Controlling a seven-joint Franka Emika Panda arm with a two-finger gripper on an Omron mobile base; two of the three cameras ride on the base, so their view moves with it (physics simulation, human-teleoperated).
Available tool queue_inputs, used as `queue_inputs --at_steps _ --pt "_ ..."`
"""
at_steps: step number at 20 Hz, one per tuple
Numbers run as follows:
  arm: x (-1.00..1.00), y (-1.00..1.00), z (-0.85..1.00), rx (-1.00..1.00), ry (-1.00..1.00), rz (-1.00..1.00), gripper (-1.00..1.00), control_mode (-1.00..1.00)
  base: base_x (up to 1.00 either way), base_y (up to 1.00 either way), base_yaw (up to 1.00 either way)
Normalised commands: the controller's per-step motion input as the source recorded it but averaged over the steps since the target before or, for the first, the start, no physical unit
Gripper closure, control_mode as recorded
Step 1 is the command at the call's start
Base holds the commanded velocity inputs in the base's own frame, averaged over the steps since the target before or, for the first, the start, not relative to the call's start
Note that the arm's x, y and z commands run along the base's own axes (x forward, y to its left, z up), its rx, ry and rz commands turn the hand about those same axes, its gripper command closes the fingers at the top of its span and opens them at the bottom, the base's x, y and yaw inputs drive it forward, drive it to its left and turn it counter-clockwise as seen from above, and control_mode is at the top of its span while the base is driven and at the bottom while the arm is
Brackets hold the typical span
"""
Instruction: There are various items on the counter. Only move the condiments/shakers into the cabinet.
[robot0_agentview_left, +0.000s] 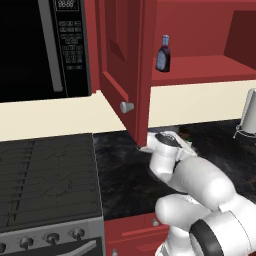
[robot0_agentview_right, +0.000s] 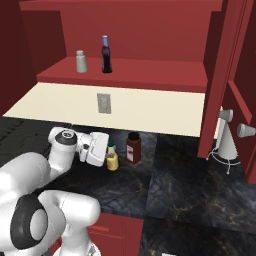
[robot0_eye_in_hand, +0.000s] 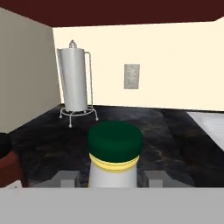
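Now gripper (robot0_eye_in_hand: 112, 177) astride yellow bottle (robot0_agentview_right: 112, 159) (green-capped)

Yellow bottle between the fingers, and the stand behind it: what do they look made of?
The yellow bottle looks like matte plastic, plainly coloured without glints, with a dark green cap, likely plastic too. The stand looks like thin grey metal wire holding a pale roll, possibly paper.

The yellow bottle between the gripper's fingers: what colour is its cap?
Dark green, clearest in the hand view, on the yellow bottle.
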Motion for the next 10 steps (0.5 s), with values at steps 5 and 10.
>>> queue_inputs --at_steps 5,10 --pt "-0.74 -0.26 1.0 0.02 0.0 0.2 1.0 -1.0 0.0 0.0 0.0" --pt "-0.68 -0.29 1.0 0.01 0.02 0.27 1.0 -1.0 0.0 0.0 0.0"
